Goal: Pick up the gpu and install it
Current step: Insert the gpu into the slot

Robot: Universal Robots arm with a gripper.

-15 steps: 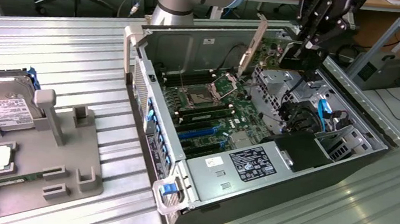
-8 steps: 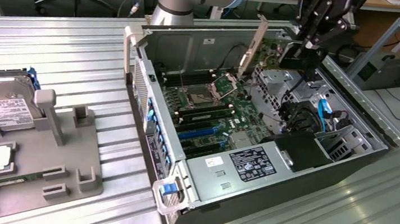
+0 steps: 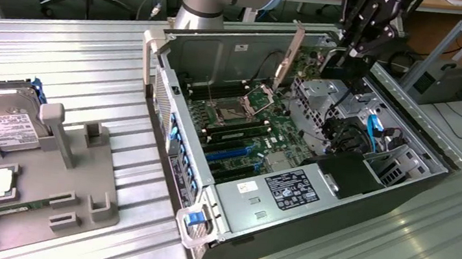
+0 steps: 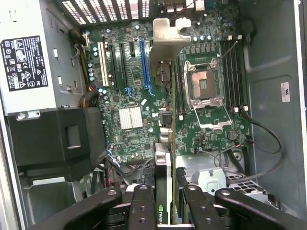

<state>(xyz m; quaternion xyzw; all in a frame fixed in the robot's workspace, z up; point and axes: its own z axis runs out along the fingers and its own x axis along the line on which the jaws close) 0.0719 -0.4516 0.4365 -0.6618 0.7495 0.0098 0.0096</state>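
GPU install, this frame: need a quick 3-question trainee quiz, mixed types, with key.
1. True or false: the gripper is empty.
2. On which side of the exterior view does the hard drive sit?
3. What is held on edge over the motherboard? A) hard drive B) gpu C) screwdriver
Key: 1 false, it is shut on the gpu. 2 the left. 3 B.
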